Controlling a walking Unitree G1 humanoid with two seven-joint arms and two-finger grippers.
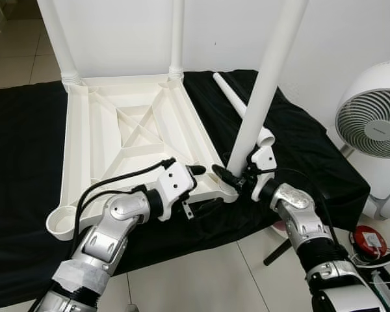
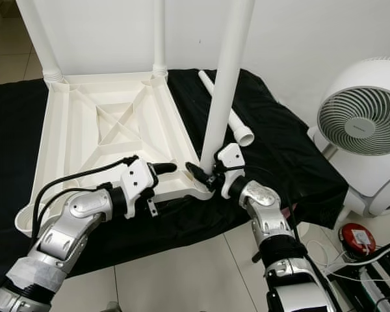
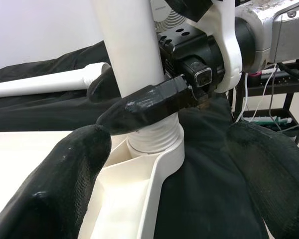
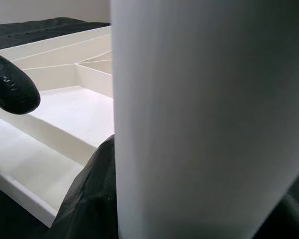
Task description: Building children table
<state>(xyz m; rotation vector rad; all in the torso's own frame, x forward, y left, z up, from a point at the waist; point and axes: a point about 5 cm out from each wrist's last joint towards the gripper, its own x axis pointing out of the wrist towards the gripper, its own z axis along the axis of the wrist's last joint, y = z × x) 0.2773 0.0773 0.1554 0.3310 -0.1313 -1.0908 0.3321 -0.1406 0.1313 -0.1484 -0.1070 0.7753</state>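
Right gripper point(image 1: 229, 177) clamps the upright leg point(image 1: 265, 91) at the tabletop point(image 1: 104, 140) corner socket; left gripper point(image 1: 201, 185) hovers open beside it.

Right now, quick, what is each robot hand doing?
Left gripper: open, beside the table corner, holding nothing.
Right gripper: shut on the white table leg, low down near its socket.

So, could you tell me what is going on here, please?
The robot is assembling a white children's table that lies upside down on a black cloth. Two legs stand in the far corners. The right pincer grips a third leg standing in the near right corner socket, while the left pincer hovers open beside it. A fourth leg lies loose on the cloth.
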